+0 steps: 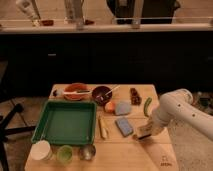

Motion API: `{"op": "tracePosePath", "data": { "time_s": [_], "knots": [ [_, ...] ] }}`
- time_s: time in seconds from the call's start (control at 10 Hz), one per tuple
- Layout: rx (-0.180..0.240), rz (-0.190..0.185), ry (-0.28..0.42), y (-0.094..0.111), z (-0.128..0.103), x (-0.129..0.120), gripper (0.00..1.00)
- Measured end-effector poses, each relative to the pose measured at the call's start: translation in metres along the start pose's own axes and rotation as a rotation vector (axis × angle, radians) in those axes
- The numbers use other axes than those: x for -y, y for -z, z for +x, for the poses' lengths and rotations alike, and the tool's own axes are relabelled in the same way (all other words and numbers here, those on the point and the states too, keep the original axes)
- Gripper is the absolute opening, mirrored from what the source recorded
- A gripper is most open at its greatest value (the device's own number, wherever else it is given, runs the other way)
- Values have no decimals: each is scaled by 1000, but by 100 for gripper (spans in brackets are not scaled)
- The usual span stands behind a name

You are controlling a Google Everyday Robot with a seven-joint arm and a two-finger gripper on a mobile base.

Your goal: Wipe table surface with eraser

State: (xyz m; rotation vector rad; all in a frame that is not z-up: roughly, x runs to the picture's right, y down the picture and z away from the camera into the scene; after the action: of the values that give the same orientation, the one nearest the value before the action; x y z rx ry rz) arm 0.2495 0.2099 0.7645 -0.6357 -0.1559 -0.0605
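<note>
hand (143, 131), near right on the counter (150, 157), grips the eraser (141, 135), held up off the wood.

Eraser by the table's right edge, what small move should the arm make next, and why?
Probably carry the eraser toward the camera above the table surface. The gripper is low over it near the right edge, bare wood lies on that side, and the blue-grey block sits close on its left.
</note>
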Motion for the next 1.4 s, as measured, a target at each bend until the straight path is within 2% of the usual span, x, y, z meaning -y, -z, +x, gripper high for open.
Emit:
{"op": "tracePosePath", "data": {
  "time_s": [0.2,0.7,0.9,1.2,1.4],
  "knots": [
    [-6,-26,27,-5,-22,-12,0],
    [-20,-86,55,-6,-37,-58,0],
    [-31,-127,36,-17,-27,-76,0],
    [-46,-165,-20,-36,1,-79,0],
    [-60,-171,-55,-41,18,-76,0]
  ]
}}
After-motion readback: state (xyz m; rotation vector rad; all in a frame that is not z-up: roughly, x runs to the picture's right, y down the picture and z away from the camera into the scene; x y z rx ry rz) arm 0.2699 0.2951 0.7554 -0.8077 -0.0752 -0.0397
